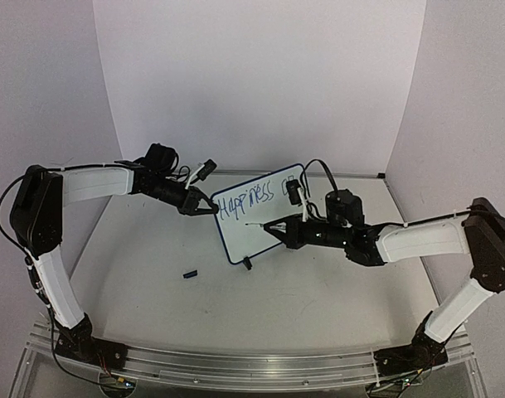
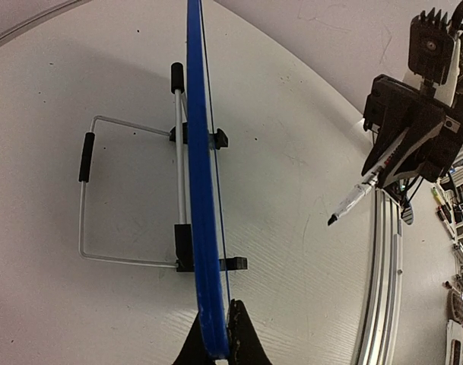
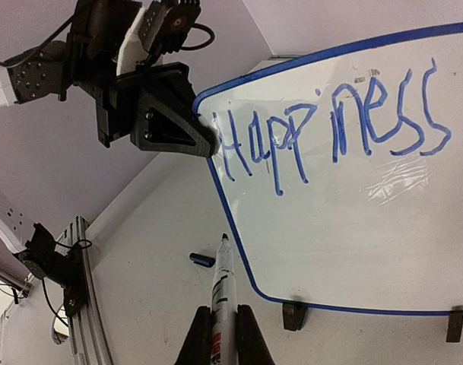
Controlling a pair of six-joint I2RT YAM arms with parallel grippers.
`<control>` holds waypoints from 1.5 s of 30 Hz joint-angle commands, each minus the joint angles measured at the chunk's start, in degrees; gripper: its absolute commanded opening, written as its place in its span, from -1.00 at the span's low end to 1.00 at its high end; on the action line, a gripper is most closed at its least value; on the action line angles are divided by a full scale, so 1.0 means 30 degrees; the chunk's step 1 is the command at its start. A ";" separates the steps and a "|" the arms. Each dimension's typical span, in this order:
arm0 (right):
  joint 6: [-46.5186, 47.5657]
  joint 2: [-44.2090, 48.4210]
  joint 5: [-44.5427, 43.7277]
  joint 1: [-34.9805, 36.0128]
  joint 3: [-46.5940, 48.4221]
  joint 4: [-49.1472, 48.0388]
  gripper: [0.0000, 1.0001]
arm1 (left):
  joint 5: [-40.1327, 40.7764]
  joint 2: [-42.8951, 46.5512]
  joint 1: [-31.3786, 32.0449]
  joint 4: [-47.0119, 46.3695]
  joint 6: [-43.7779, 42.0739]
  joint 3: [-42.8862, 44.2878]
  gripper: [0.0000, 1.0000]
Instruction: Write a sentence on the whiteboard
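Upright whiteboard (image 1: 250,234) pinched edgewise by left claw (image 1: 211,209), right claw (image 1: 276,230) pinching marker (image 3: 223,280), sentence (image 3: 334,131) reading "Happiness", maybe more.

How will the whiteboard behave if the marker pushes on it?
Probably stiff but light: the whiteboard is a thin panel. It would likely tip or slide if pushed, since it stands on a slim wire stand and small clip feet. The left tool pinching its edge should steady it.
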State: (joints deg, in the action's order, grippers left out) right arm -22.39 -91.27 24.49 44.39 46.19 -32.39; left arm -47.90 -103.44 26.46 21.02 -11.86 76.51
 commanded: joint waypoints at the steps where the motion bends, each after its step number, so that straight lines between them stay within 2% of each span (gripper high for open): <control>1: 0.0116 -0.0842 -0.1198 0.1101 0.0487 -0.1465 -1.00 | 0.1405 -0.0090 0.0439 0.1198 -0.0811 -0.0074 -1.00; 13: 0.0254 -0.3148 -0.3590 0.3285 0.1446 -0.2324 -1.00 | 0.1639 -0.0003 0.0526 0.1227 -0.0852 -0.0103 -1.00; 21: -0.0392 -0.4064 -0.5179 0.3321 0.2016 -0.2394 -1.00 | 0.1694 -0.0003 0.0556 0.1286 -0.0920 -0.0074 -1.00; 45: -0.0924 -0.5540 -0.6869 0.3320 0.2951 -0.0857 -1.00 | 0.1699 0.0157 0.0614 0.1305 -0.0991 -0.0101 -1.00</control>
State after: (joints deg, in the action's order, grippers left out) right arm -24.55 -106.96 6.28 54.22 53.49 -35.36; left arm -47.12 -103.13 26.96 21.02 -11.97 76.51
